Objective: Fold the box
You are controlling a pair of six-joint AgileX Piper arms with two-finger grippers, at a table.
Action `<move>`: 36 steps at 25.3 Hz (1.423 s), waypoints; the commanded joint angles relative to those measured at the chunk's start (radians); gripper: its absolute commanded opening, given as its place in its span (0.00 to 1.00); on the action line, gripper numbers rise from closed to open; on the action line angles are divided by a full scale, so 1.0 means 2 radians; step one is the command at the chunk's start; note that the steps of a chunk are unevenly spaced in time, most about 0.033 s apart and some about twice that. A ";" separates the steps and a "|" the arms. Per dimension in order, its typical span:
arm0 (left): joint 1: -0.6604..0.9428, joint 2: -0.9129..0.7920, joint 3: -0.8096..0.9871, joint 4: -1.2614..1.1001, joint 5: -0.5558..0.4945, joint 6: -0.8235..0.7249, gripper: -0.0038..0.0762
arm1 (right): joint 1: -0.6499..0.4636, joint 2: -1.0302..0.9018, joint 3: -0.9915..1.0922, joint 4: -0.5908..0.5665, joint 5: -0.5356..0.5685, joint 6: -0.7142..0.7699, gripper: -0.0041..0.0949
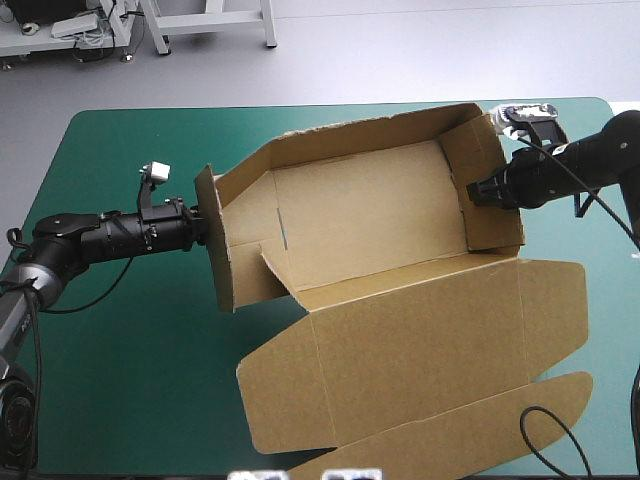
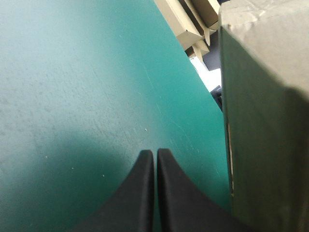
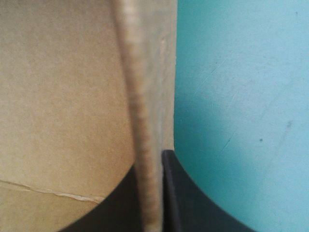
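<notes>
Count: one brown box (image 1: 370,215), two grippers, one table under a teal-green cover (image 1: 120,150).

Box condition: I find it about mid-table as an open tray with its walls raised. The lid (image 1: 420,345) extends out above the cover toward the near edge, its tuck flap (image 1: 470,425) outermost. The left end wall (image 1: 215,245) leans outward. The right end wall (image 1: 495,215) stands more nearly upright.

Left gripper (image 1: 203,228): at the outer face of the left end wall. In its wrist view the black fingers (image 2: 142,193) are pressed together in one arch with nothing between them, and the board stands just beside them (I cannot tell whether they touch it).

Right gripper (image 1: 482,190): clamped on the right end wall. In its wrist view the board's edge runs straight between the two fingers.

Edges and room: bare cover is widest left of the box, around the left arm. A narrower strip runs between the far wall and the table's far edge, and another lies right of the box. The tuck flap comes close to the near edge, so I note little room there.
</notes>
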 commanded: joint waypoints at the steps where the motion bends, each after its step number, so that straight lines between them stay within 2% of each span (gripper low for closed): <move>1: -0.010 -0.021 -0.013 -0.037 0.057 -0.016 0.06 | -0.002 -0.022 -0.013 0.023 -0.021 0.010 0.02; 5: -0.081 -0.021 -0.014 -0.048 0.057 -0.009 0.06 | -0.002 -0.017 -0.013 0.008 -0.041 0.018 0.02; 10: -0.103 -0.021 -0.032 -0.060 0.057 -0.011 0.07 | -0.001 0.000 -0.013 -0.008 -0.047 0.029 0.02; 18: -0.104 -0.021 -0.037 -0.102 0.057 -0.012 0.25 | -0.001 0.002 -0.013 -0.003 -0.058 0.024 0.02; 27: -0.105 -0.021 -0.037 -0.110 0.057 -0.012 0.38 | -0.001 0.002 -0.013 -0.006 -0.073 0.026 0.02; 36: -0.125 -0.021 -0.037 -0.144 0.057 -0.005 0.43 | -0.001 0.002 -0.013 -0.009 -0.084 0.029 0.02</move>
